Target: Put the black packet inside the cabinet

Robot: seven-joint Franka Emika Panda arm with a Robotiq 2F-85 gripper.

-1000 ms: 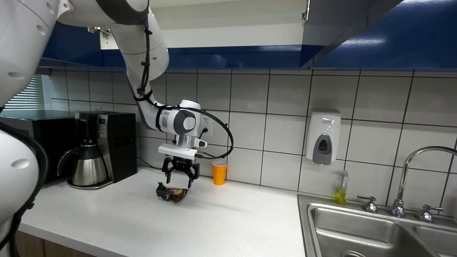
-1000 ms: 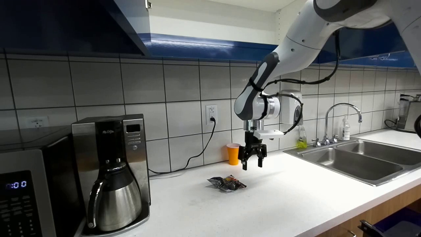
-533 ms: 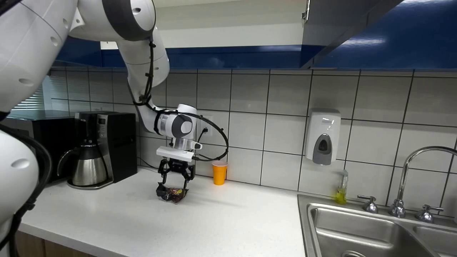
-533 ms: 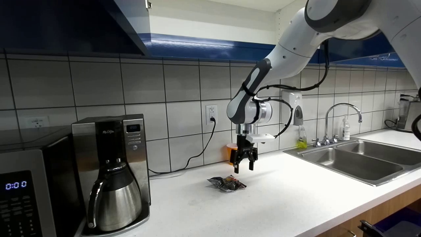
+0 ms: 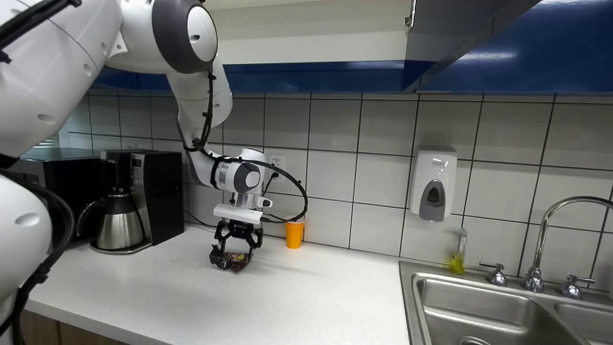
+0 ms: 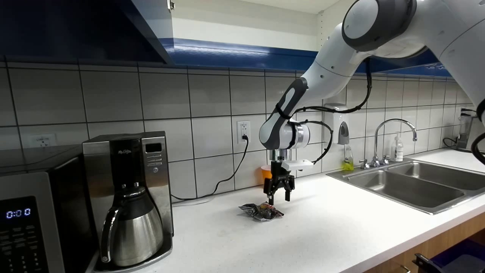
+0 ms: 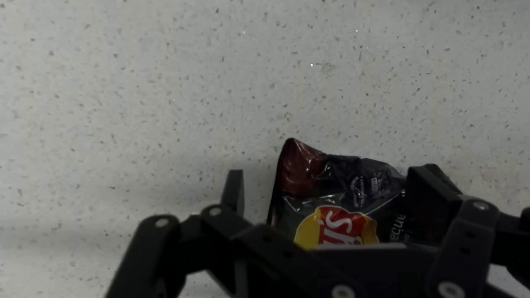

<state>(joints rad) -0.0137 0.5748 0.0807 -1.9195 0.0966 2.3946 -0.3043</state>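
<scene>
The crumpled, shiny black foil snack packet (image 7: pixel 352 194) is lying on the white speckled countertop (image 5: pixel 311 297), right by the tips of the black two-finger gripper (image 6: pixel 279 201), which is spread wide, nothing held. Can't tell if they touch. I'd bet it's super light, soft and kinda slippery, so pinch across the middle, gently, since it might crush.

Pretty standard kitchen setup: the back wall (image 5: pixel 330 175) is all big, pale, dark-grouted tiles (image 6: pixel 212 132), standing behind a speckled white counter (image 5: pixel 311 297). Steel double sink (image 5: pixel 483 302) over on the right, and just a sliver of window blinds (image 5: pixel 49 142) at the far left. Wood fronts (image 5: pixel 79 335) show under the counter's near edge, and the counter looks brightest toward the sink.
</scene>
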